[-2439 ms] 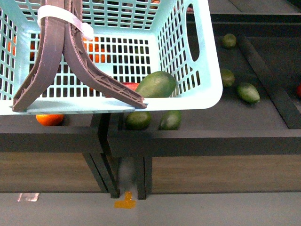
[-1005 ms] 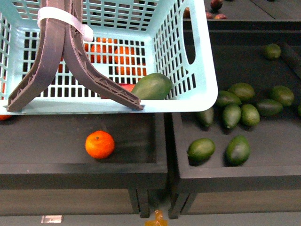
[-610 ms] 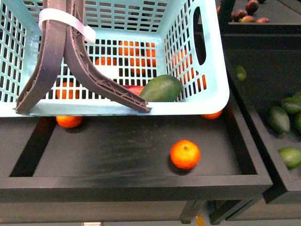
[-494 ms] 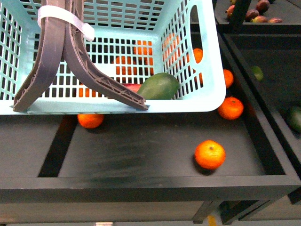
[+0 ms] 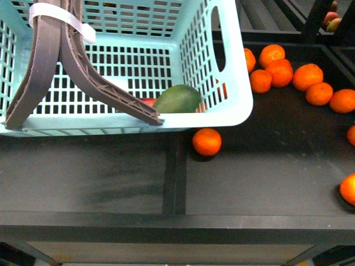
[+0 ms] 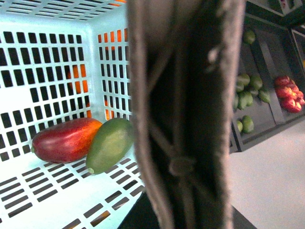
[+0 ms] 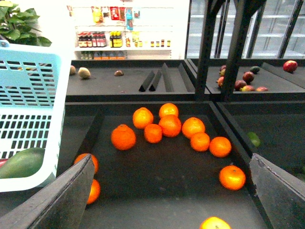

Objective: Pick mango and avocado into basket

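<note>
**Mango and avocado lie in the basket**

Right tool [image 7: 171, 200] spread wide, holding nothing; left tool's state cannot be told, handle [image 6: 183, 114] filling its view; teal basket [image 5: 236, 94] holds the mango [image 6: 64, 140] touching the avocado [image 6: 109, 144]; oranges [image 7: 169, 125] lie in a dark tray.

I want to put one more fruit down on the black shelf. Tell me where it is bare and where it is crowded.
Bare: the black shelf compartment under the light teal slotted plastic basket, left of the divider. Also the near middle of the right compartment, between the lone round orange by the basket's corner and the front ledge. Crowded: the far right, where the cluster of oranges sits.
</note>
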{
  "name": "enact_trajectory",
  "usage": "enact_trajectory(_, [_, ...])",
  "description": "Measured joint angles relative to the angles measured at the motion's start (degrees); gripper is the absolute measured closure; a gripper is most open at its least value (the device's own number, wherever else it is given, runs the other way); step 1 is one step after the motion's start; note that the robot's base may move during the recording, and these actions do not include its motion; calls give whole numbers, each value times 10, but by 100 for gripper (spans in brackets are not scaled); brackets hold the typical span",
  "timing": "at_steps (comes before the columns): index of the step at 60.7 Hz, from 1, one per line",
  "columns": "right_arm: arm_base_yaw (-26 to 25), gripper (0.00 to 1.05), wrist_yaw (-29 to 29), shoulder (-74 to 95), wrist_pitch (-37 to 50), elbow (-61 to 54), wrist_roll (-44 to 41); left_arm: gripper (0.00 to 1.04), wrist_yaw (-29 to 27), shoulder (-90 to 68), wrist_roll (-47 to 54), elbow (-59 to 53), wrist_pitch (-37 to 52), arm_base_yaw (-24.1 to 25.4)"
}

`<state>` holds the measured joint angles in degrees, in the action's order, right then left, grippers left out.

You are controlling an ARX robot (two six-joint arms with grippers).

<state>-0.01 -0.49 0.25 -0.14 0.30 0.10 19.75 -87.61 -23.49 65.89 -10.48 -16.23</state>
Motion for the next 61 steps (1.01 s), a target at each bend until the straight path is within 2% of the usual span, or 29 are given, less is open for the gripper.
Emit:
enact_trajectory(16, [0, 8, 4, 0, 0, 0, 0, 99, -9, 0, 3, 0, 0, -2])
enact_trajectory(35, [0, 8, 4, 0, 0, 0, 0, 99, 21, 0, 1, 0, 0, -14])
enact_trajectory(61, [0, 8, 4, 0, 0, 0, 0, 99, -1, 0, 2, 0, 0, -7])
